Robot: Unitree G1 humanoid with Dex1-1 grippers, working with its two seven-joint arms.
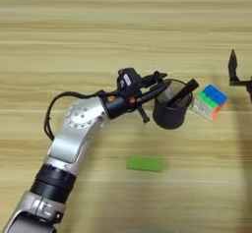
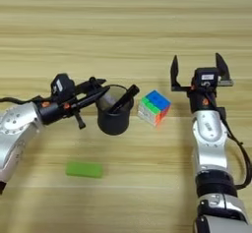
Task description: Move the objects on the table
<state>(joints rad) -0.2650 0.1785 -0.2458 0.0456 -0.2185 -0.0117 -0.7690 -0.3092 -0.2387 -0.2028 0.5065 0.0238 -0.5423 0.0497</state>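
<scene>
- Left hand (image 1: 156,83) at cup (image 1: 171,114) rim, grip unreadable
- Right hand (image 2: 197,70) spread open beside cube (image 2: 154,107)
- Block (image 1: 144,163) flat on counter (image 1: 123,20)

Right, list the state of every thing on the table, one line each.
Cup: upright on the table, open top, a dark pen leaning inside.
Cube: beside the cup, apart from both grippers.
Green block: flat on the table, untouched.
Left gripper: at the cup's rim; whether it grips, I cannot tell.
Right gripper: open, holding nothing, right of the cube.
</scene>
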